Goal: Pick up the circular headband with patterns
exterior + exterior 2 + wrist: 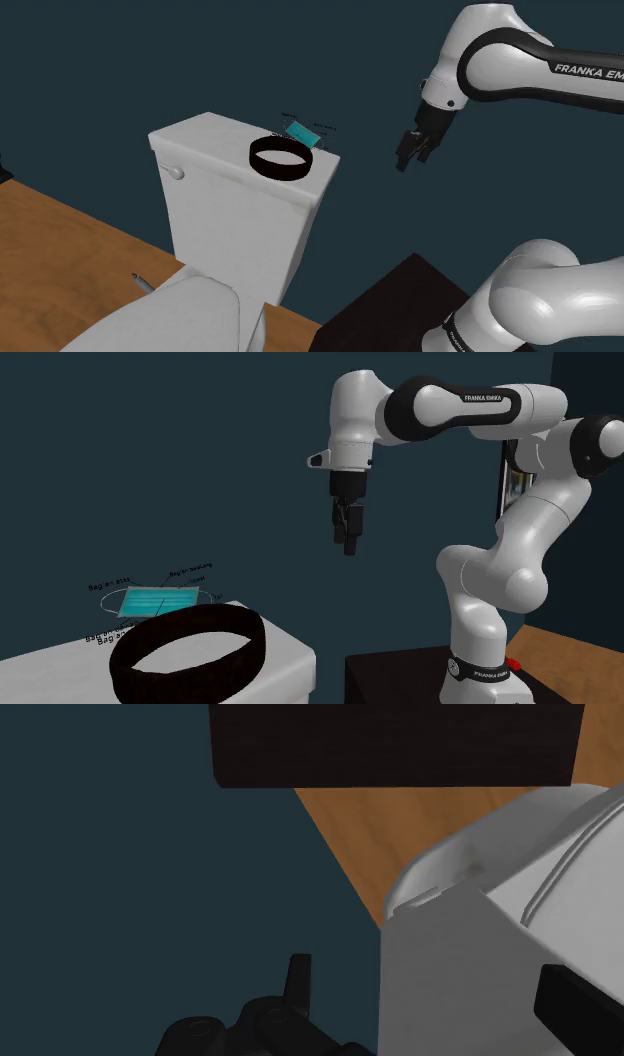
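Black and two-fingered, the end effector (349, 544) is hanging in mid-air at the centre of the second exterior view, pointing downward. In the wrist view its fingers (298, 976) are standing wide apart and gripping nothing. Along the white arm (500, 60) in the upper right of the shoulder view, lettering is reading "FRANKA EM", the rest being cut off by the frame edge. In the second exterior view the upper arm and the base are each carrying small Franka lettering that is hard to read in full.

Toward the left of the end effector in the shoulder view, and lower, a white toilet tank (230, 195) is standing. The headband (280, 158), a dark circular band whose pattern is too dim to make out, is lying flat on the tank's lid, well apart from the end effector. In the lower left of the second exterior view its front is being cut off by the bottom edge. Just behind it a teal face mask (155, 601) is lying on the lid, with tiny lettering floating around it that I cannot read.

Lower in the shoulder view, the toilet bowl (170, 315) is being cropped by the bottom edge, the black stand (390, 300) is sitting at centre bottom, and a wooden floor (70, 235) is spreading on the left beneath a dark blue-green wall (100, 60).
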Robot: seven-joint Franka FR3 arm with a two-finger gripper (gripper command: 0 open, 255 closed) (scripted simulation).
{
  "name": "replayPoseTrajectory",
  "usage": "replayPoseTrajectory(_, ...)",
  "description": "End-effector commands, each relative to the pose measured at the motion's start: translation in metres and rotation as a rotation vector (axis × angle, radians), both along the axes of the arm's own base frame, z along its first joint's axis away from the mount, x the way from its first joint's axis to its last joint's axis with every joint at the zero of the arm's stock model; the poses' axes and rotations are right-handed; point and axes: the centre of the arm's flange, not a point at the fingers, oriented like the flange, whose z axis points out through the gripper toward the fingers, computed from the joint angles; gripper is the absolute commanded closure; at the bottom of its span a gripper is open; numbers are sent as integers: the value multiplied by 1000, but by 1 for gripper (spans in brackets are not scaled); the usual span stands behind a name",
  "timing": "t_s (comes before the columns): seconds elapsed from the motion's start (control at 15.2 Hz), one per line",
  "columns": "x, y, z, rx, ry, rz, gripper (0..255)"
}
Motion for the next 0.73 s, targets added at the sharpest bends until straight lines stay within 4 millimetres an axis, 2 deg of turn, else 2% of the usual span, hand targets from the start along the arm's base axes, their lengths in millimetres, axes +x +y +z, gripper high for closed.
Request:
replayPoseTrajectory(0.0,0,0,0,0,0,0,0)
replayPoseTrajectory(0.66,116,63,-12,12,11,-1,0)
